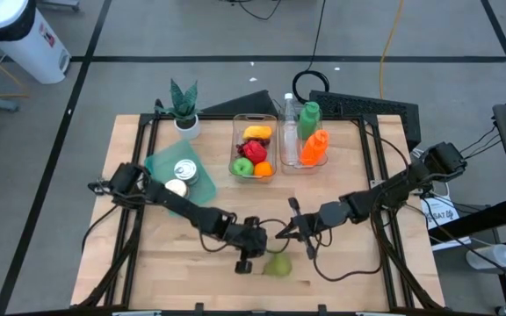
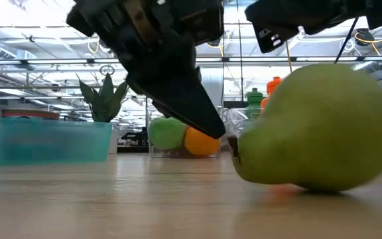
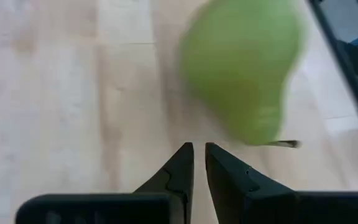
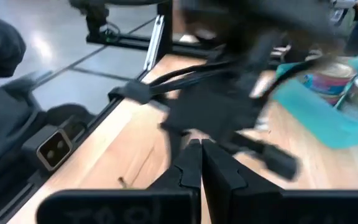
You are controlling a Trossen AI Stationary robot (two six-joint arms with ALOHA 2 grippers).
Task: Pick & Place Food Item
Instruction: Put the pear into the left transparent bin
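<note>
**Now, both grippers shut, and the pear lying free on the tabletop**

Right, the left gripper (image 3: 199, 149) is low over the near-middle of the tabletop (image 1: 148, 263) with its two dark fingers (image 3: 176, 168) pinched together, only a sliver showing between the tips, and nothing between them. It holds nothing. Just ahead of those tips lies the green pear (image 3: 241, 68), on its side on the wood, stem end (image 3: 284, 144) towards the gripper. Whether the fingertips actually brush it, I can't tell; in the left wrist view they look just short of it.

Over on the right, the right gripper (image 4: 201, 149) hovers near the middle too, jaws likewise closed and empty, pointing across at the left arm.

To do this pick well, I'd say the left gripper must open wide before closing in. A shut gripper will only nudge a round fruit and send it rolling. Straddle the fat belly of the pear, not the narrow neck, and squeeze gently.

Farther back, the clear bin (image 1: 235, 149) of fruit sits at the far middle, the teal tray (image 1: 152, 164) of cans to its left, a potted plant (image 1: 184, 101) beyond that.
</note>
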